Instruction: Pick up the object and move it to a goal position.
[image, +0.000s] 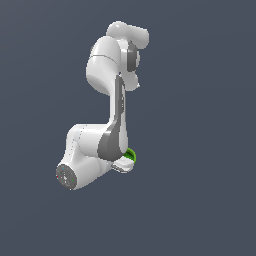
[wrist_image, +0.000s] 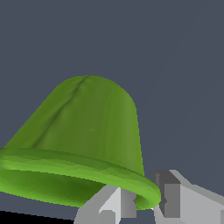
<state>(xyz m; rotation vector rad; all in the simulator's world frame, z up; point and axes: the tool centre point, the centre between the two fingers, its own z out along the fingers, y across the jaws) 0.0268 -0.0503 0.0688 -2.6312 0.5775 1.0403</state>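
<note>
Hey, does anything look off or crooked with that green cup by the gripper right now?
The green cup looks tilted in the wrist view, with its rim nearest the camera, and one finger shows in front of the rim. It appears undamaged. In the exterior view the arm hides most of it.

Both views are flat simulator renders, evenly and moderately bright against a plain slate-blue backdrop that carries no cast shadows and no gradient; the exterior view is soft and low in detail, with slightly fuzzy edges around the white arm (image: 107, 125); light seems to fall from above, as the arm's upper shells are brightest while its grey joints and undersides shade darker; there is no glare or specular hotspot; in the wrist view the green cup (wrist_image: 83, 144) fills much of the frame, shaded smoothly with a darker crease and a paler rim; faceted polygon edges show on the grey fingers (wrist_image: 175, 199); a black strip sits at one corner; no lens distortion is visible.
</note>
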